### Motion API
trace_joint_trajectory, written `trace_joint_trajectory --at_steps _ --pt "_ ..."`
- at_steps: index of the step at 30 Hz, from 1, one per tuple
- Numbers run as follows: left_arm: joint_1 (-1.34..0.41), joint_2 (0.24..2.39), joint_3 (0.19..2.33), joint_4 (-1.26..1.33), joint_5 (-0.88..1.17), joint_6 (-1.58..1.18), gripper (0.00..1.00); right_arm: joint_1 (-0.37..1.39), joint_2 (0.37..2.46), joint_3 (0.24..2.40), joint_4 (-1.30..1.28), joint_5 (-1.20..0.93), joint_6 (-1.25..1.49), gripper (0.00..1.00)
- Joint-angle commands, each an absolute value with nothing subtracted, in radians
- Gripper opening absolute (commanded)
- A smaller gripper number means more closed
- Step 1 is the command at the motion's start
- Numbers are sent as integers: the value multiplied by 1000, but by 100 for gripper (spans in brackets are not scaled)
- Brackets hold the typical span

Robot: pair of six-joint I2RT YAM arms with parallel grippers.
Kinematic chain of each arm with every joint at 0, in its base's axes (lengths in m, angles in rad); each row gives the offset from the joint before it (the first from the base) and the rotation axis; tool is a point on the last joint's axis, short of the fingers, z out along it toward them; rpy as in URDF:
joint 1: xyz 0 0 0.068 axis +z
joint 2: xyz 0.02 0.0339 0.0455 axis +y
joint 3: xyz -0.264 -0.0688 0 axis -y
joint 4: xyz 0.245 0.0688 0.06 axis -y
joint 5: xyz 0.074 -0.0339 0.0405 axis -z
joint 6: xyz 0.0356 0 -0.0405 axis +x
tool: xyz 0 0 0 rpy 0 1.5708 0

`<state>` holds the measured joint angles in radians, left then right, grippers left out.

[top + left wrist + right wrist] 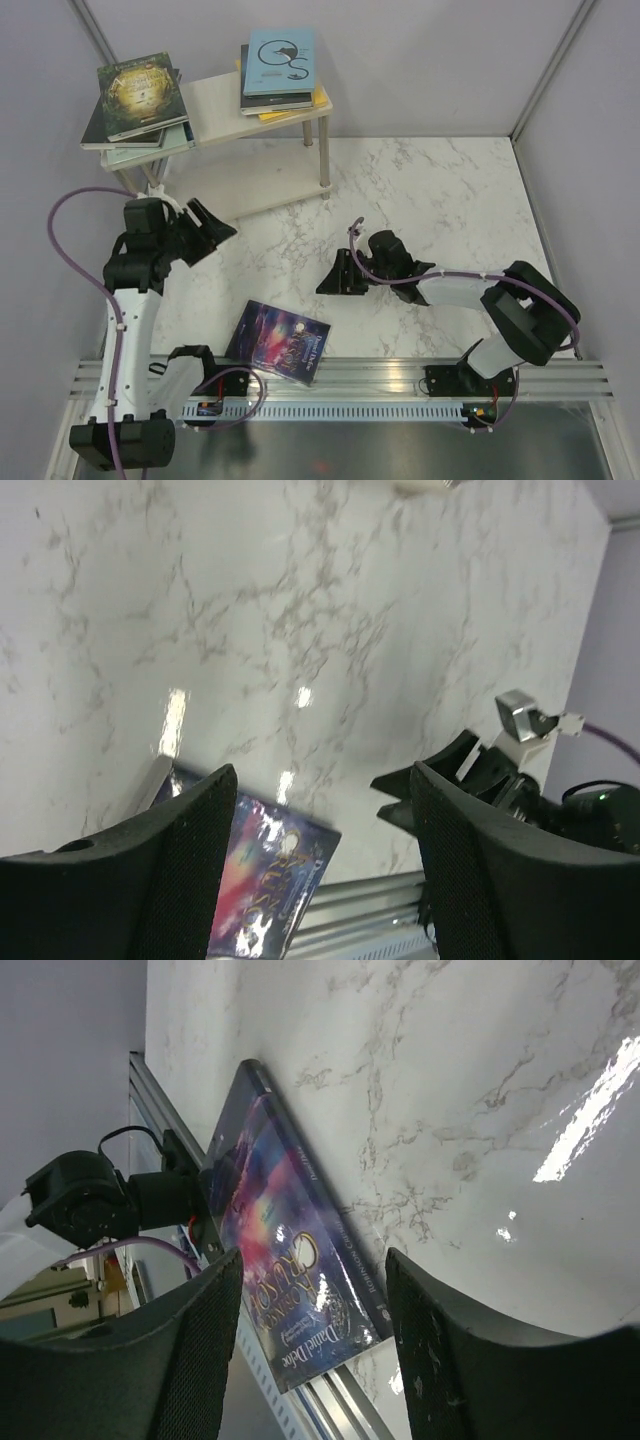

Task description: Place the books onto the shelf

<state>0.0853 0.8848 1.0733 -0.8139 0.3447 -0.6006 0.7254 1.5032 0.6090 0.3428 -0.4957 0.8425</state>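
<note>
One book with a purple galaxy cover (278, 342) lies flat at the table's near edge, its corner over the metal rail. The left wrist view shows this book (255, 880) low between the fingers, and the right wrist view shows it (280, 1210) too. The cream shelf (215, 100) stands at the back left. Its top board holds two stacks of books, a green-gold cover (140, 95) on one and a light blue cover (280, 62) on the other. My left gripper (210, 235) (322, 770) hovers open and empty in front of the shelf. My right gripper (335, 275) (313, 1255) is open and empty, right of the purple book.
The shelf's lower board (240, 185) is bare. A ribbed aluminium rail (400, 385) runs along the near edge by the arm bases. Grey walls close the table at the back and on both sides. The marble tabletop (430, 200) spreads right of the shelf.
</note>
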Motion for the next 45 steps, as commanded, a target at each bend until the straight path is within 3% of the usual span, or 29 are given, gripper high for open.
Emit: trace_joint_trajectory --at_steps 1,6,14,29,37,45 --pt "22 819 962 -773 339 -589 73 753 1551 641 370 -474 850 63" --pt "11 827 753 -714 390 -580 73 799 1517 605 209 -325 857 61" --pt "-44 931 675 -597 367 -649 72 902 1465 534 150 -235 971 60" --pt "-57 1134 551 -436 307 -719 68 1046 1618 560 287 -318 1138 59" --pt "-95 1160 467 -350 337 -752 68 1011 1736 719 227 -307 1072 58" --pt "-106 1195 433 -295 351 -759 67 795 1923 931 300 -413 1054 55"
